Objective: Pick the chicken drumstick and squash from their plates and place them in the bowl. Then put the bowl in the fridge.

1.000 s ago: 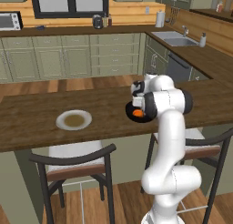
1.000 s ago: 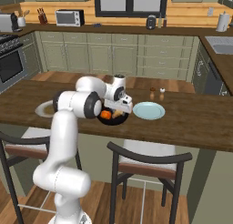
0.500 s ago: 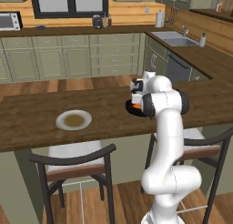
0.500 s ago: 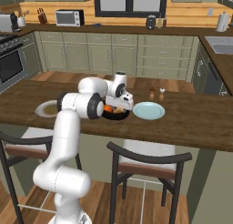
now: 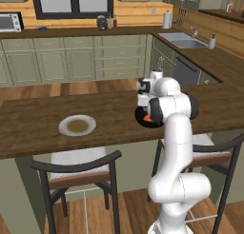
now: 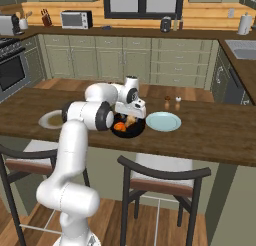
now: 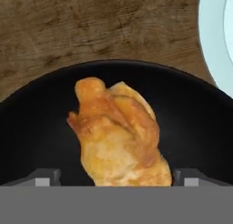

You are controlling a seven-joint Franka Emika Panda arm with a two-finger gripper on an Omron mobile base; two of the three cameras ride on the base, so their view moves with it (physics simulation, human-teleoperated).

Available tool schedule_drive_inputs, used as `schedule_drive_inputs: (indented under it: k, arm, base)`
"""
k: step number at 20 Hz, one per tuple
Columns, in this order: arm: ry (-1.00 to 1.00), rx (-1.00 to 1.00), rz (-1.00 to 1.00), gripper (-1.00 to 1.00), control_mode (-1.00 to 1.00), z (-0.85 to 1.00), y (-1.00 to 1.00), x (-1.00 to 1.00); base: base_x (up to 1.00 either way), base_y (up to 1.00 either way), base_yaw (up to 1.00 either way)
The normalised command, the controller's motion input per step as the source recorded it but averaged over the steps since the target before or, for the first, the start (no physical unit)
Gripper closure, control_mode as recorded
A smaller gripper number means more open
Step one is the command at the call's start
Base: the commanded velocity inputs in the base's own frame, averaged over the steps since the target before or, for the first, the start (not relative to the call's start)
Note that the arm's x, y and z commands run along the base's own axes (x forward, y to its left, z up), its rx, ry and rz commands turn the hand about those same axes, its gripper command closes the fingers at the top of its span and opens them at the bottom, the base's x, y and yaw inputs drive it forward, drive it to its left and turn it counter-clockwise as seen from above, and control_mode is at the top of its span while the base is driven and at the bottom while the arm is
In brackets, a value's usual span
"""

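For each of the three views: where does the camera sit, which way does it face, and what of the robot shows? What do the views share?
Left base view: behind-left, facing the counter; arm at right, over the bowl.
Right base view: behind-right; arm at left, claw above the chicken drumstick.
Hand view: on the hand, looking down at the chicken drumstick; fingertips spread.
Shared: the bowl in all three views.

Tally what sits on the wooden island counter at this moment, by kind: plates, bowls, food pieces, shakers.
Plates: 2, one with a brownish centre and one pale blue-white.
Bowls: 1, the black bowl.
Food pieces: 2, the chicken drumstick and the squash, both in the bowl.
Shakers: 2.
Total: 7.
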Motion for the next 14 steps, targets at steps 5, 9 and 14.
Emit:
schedule_drive_inputs:
  k: [5, 9, 14]
  arm:
    - [-0.14, 0.0, -0.05, -1.0, -1.0, 0.31, 0.0, -0.67]
    - [-0.18, 0.0, -0.1, -1.0, -1.0, 0.5, -0.01, -0.84]
    - [-0.09, 0.0, -0.3, -1.0, -1.0, 0.29, -0.31, -0.97]
  base:
    - [0.0, 0.0, 0.0]
    - [0.0, 0.0, 0.0]
    - [0.0, 0.0, 0.0]
